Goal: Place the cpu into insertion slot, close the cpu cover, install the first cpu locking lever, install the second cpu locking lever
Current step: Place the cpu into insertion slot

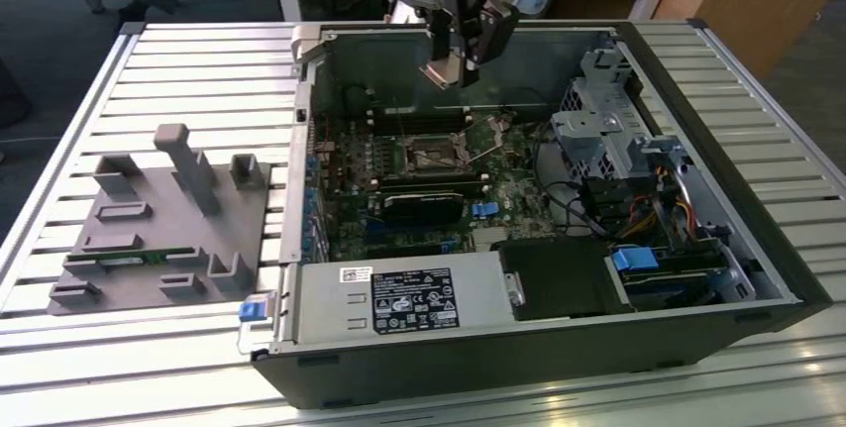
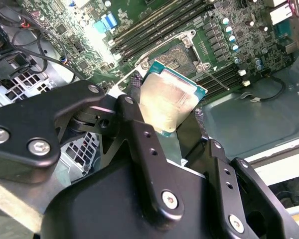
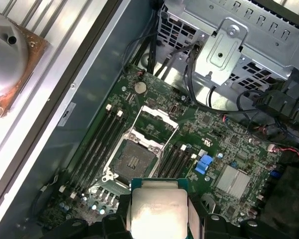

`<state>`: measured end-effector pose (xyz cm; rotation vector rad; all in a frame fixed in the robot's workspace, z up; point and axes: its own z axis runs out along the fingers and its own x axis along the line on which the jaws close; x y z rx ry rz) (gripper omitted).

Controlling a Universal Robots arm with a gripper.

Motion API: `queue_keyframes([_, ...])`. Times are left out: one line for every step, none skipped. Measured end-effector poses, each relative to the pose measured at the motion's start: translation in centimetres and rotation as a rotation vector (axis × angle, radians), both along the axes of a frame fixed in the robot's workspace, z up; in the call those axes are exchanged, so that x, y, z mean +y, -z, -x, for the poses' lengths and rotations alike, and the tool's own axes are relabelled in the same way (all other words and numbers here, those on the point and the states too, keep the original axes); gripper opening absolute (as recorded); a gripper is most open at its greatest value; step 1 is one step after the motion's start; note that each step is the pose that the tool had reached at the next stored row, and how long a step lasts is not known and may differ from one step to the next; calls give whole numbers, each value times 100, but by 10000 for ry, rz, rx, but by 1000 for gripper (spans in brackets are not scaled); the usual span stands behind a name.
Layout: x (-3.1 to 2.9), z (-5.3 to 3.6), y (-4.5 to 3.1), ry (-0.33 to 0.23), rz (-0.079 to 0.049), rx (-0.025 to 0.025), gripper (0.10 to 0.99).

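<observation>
One cpu [image 2: 170, 102] sat pinched by its edges between the fingers of the single hand [image 1: 453, 70], which was closed just to the chip's width and carried nothing else. Its silver top faced the first wrist view, and it looked tilted rather than level with the board. One insertion slot [image 3: 134, 160] lay beyond the fingertips and below them, well apart from the chip, inside the open computer case [image 1: 529, 348] on the slatted bench [image 1: 198, 60]. The hand hung above the case and, judging from the exterior view, somewhat towards the back wall from the socket, so the gap to cover ran downward and a little forward. The chip is square and has no long axis; what counted was matching its edges to the socket's, and they appeared turned relative to each other. One cpu cover [image 3: 157, 118] stood lifted on the socket's far side from the hand, leaving the contacts bare. One thin lever rod [image 2: 215, 79] was visible beside the socket; a second I could not make out.
</observation>
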<state>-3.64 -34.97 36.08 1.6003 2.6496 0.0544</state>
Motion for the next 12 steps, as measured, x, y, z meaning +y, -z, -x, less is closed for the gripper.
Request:
queue_keyframes([0,0,0,10,0,0,537])
queue_keyframes([0,0,0,20,0,0,537])
queue_keyframes([0,0,0,27,0,0,537])
queue_keyframes([0,0,0,35,0,0,537])
queue_keyframes([0,0,1,44,0,0,537])
queue_keyframes([0,0,2,53,0,0,537])
queue_keyframes([1,0,4,63,0,0,537])
queue_keyframes([1,0,5,76,1,0,537])
queue_keyframes([0,0,7,86,1,1,537])
queue_keyframes([0,0,10,92,0,0,537])
queue_keyframes([0,0,12,99,0,1,537])
queue_keyframes([0,0,14,106,2,2,537])
